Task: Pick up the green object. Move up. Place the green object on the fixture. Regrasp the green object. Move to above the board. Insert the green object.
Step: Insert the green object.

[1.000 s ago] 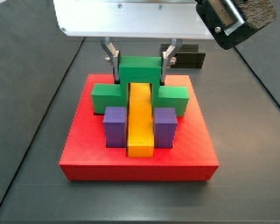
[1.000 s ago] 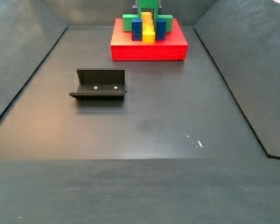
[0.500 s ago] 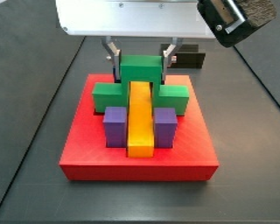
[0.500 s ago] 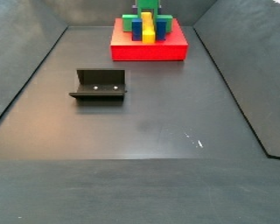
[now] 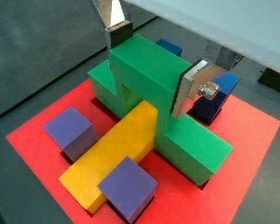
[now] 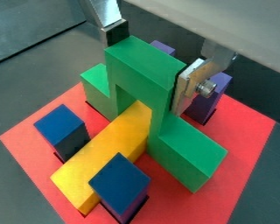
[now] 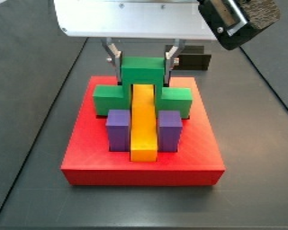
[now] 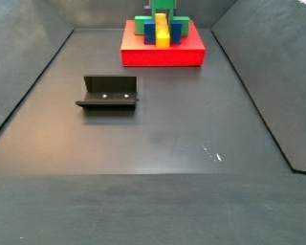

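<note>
The green object (image 5: 143, 74) (image 6: 136, 74) sits on the red board (image 5: 254, 131) (image 6: 241, 149), its central arch bridging the middle of the long yellow bar (image 5: 113, 153) (image 6: 108, 149). My gripper (image 5: 154, 63) (image 6: 150, 61) is over the board with one finger on each side of that arch, pads against its faces, shut on it. In a side view the gripper (image 7: 143, 59) hangs at the board's (image 7: 98, 157) middle over the green object (image 7: 143, 72). The fixture (image 8: 108, 93) stands apart on the floor with nothing on it.
Two purple blocks (image 7: 116, 126) (image 7: 171, 126) flank the yellow bar (image 7: 144, 121) on the near side; blue blocks (image 6: 63, 131) (image 6: 122, 179) flank it on the other. The board (image 8: 163, 55) lies at the far end of the dark walled floor.
</note>
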